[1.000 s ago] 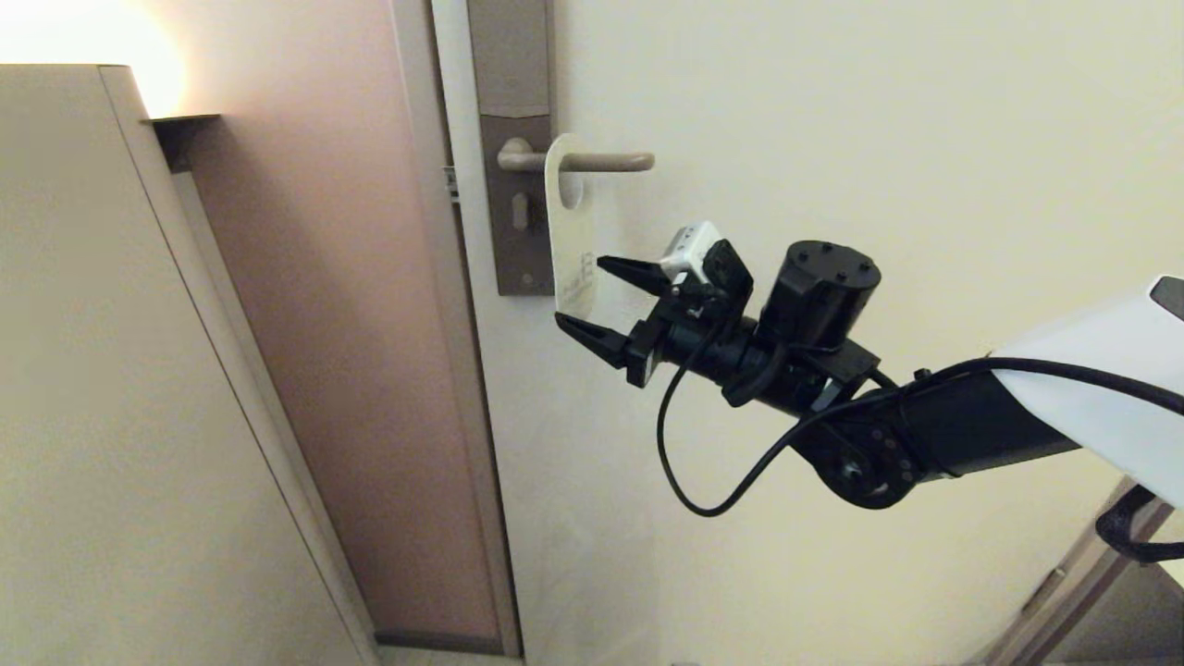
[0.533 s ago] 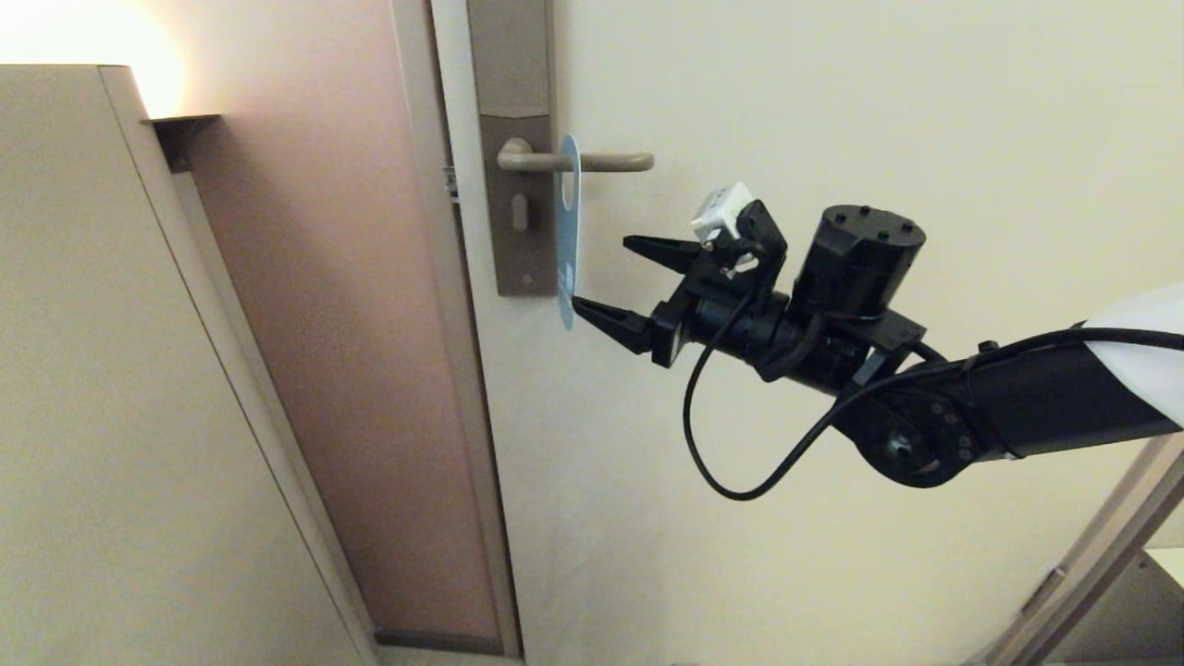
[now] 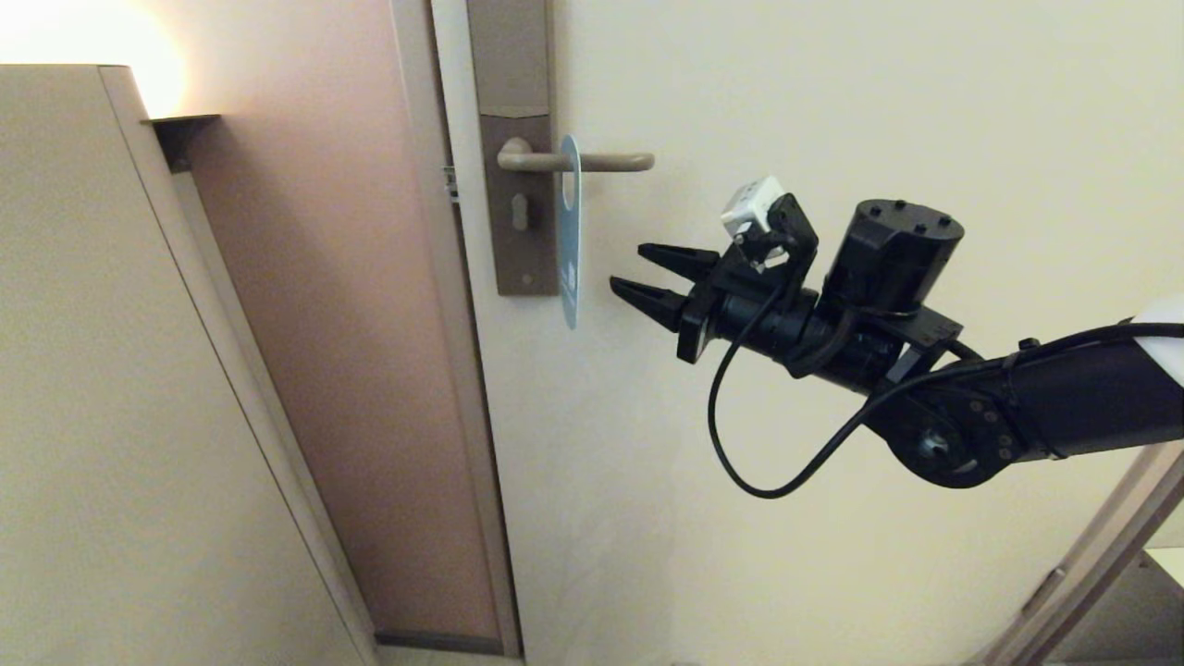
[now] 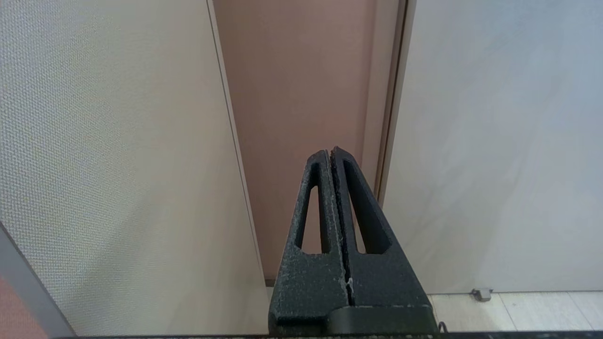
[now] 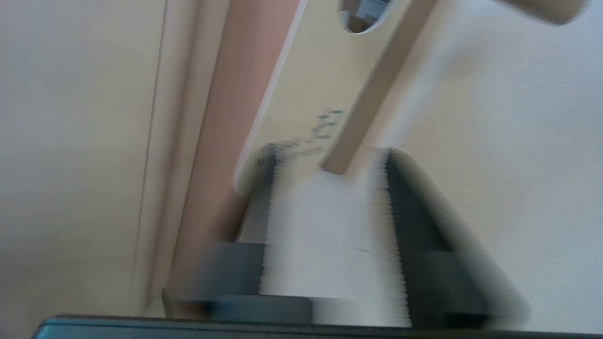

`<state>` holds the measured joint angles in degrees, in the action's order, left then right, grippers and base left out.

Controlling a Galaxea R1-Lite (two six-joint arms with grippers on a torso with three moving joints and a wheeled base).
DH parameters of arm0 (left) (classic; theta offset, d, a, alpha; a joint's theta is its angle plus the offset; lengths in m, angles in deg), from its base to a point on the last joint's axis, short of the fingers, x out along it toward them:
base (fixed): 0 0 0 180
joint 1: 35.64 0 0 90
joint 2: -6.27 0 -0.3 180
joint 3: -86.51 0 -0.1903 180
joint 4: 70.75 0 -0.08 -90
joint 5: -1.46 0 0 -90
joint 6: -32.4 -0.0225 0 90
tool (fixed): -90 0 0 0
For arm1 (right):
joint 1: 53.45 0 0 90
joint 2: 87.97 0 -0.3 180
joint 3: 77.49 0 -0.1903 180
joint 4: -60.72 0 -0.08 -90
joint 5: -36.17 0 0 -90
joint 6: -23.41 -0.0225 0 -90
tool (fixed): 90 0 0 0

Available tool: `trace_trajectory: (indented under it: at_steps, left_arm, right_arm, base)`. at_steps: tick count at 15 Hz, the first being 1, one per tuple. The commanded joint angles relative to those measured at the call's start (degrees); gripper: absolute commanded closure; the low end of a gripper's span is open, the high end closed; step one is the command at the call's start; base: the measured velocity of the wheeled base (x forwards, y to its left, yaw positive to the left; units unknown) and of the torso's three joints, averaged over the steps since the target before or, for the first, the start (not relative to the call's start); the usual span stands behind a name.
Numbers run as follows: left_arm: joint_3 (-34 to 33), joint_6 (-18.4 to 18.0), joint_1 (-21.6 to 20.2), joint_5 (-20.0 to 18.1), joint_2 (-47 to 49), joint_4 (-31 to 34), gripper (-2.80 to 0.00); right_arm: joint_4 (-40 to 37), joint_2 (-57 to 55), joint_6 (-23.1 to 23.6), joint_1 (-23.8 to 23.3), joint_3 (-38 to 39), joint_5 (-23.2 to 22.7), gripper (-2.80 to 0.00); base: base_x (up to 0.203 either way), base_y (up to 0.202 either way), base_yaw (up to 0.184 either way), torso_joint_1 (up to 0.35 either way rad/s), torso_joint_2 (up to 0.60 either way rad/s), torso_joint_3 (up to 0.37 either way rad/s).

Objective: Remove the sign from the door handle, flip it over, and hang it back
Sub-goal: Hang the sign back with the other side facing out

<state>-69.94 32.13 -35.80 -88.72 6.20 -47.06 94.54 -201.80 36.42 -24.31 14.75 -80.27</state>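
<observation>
Head view: right gripper (image 3: 638,273) hovers empty, part-open, right of the sign (image 3: 569,245) hanging on the door handle (image 3: 601,162); re-hang looks done, gripper closes next.

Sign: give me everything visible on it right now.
The sign is a thin, flat hanger with rounded ends, hanging by its oval hole on the door handle, beside the lock plate. From the head view it shows nearly edge-on, with a blue face. The right wrist view shows a pale face with dark lettering, too blurred to read. The right gripper is open, just short of its lower end, not touching.
</observation>
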Motion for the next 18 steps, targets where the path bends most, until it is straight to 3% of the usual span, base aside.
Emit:
trace_trajectory:
  at_steps: [1,10,18]
  left_arm:
    - [0.0,0.0,0.0,0.0,0.1,0.0,0.0]
    - [0.0,0.0,0.0,0.0,0.1,0.0,0.0]
    - [0.0,0.0,0.0,0.0,0.1,0.0,0.0]
  right_arm:
    - [0.2,1.0,0.1,-0.8,0.4,-0.2,0.0]
    - [-0.4,0.2,0.2,-2.5,1.7,-0.3,0.0]
    - [-0.2,-10.7,0.2,0.7,-12.0,1.3,0.0]
  base:
    - [0.0,0.0,0.0,0.0,0.0,0.0]
    - [0.0,0.0,0.0,0.0,0.0,0.0]
    - [0.0,0.0,0.0,0.0,0.0,0.0]
